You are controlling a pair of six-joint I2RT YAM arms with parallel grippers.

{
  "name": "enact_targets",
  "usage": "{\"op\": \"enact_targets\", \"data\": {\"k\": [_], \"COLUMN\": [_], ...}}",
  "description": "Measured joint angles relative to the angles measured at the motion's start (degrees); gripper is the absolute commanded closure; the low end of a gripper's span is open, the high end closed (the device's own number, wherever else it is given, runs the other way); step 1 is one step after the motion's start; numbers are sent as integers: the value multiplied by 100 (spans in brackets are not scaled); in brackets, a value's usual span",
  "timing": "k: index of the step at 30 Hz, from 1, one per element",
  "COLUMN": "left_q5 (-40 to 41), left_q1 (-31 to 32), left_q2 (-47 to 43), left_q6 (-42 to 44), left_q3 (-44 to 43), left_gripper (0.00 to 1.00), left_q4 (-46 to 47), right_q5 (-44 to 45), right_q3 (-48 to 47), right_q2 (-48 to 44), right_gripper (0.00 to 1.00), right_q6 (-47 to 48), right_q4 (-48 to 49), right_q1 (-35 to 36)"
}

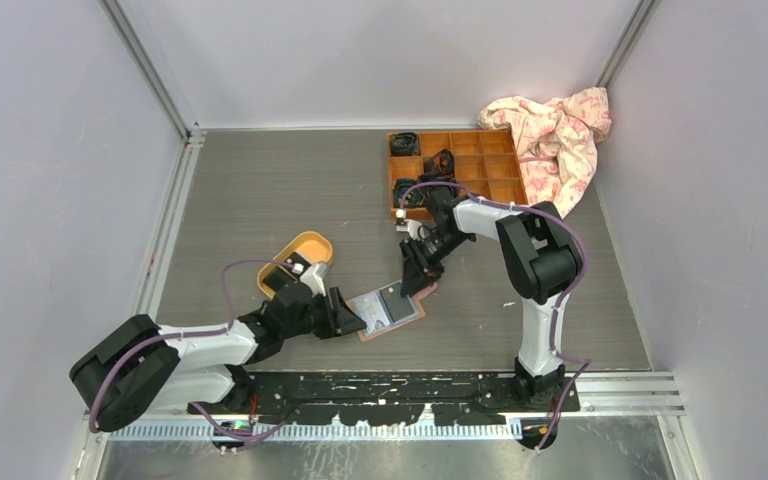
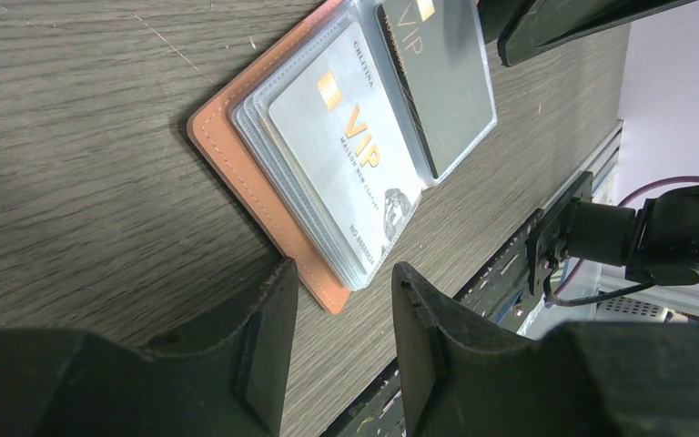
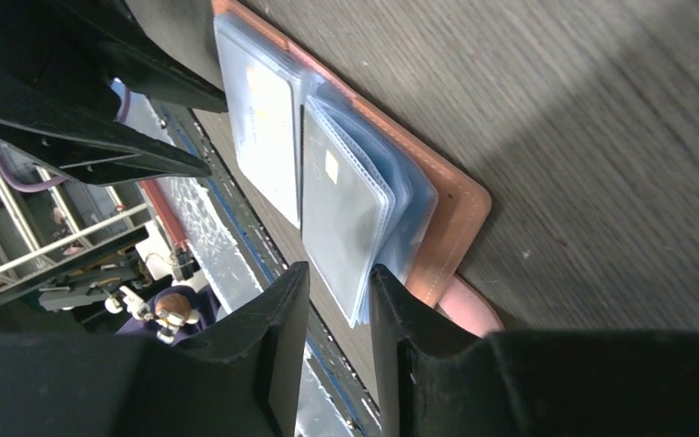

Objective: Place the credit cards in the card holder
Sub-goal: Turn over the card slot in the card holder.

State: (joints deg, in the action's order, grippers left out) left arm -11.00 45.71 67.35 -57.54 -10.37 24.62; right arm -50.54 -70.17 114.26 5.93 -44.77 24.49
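The salmon-pink card holder point(image 1: 406, 318) lies open on the table between both arms. In the left wrist view the card holder point(image 2: 237, 173) shows a silver VIP credit card point(image 2: 346, 155) in a clear sleeve, with a black credit card point(image 2: 437, 82) in the sleeve beside it. My left gripper point(image 2: 337, 282) is open, its gap just off the holder's near corner and empty. The right gripper point(image 3: 339, 282) is open at the opposite edge. The corner of the stacked clear sleeves point(image 3: 346, 218) reaches its gap beside one finger. The pink snap tab point(image 3: 469, 305) pokes out there.
A yellow oval tray point(image 1: 300, 250) sits just behind my left gripper point(image 1: 355, 322). Farther back stands an orange-brown wooden compartment box point(image 1: 470, 165) with a crumpled pink-patterned cloth point(image 1: 555, 135) to its right. The black base rail point(image 1: 410, 385) runs along the near edge.
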Motion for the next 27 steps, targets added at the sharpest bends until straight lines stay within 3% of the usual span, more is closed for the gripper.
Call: {"op": "enact_targets", "data": {"k": [27], "left_q5": [0], "left_q1": [11], "left_q2": [96], "left_q6": [79], "left_q3": [-66], "left_gripper": [58], "left_q4": [0], "right_q5": [-1202], "right_q3": [0], "right_q2": [0], "right_gripper": [62], "right_q6": [26], "right_q4": [-90], "right_q1": [-35]}}
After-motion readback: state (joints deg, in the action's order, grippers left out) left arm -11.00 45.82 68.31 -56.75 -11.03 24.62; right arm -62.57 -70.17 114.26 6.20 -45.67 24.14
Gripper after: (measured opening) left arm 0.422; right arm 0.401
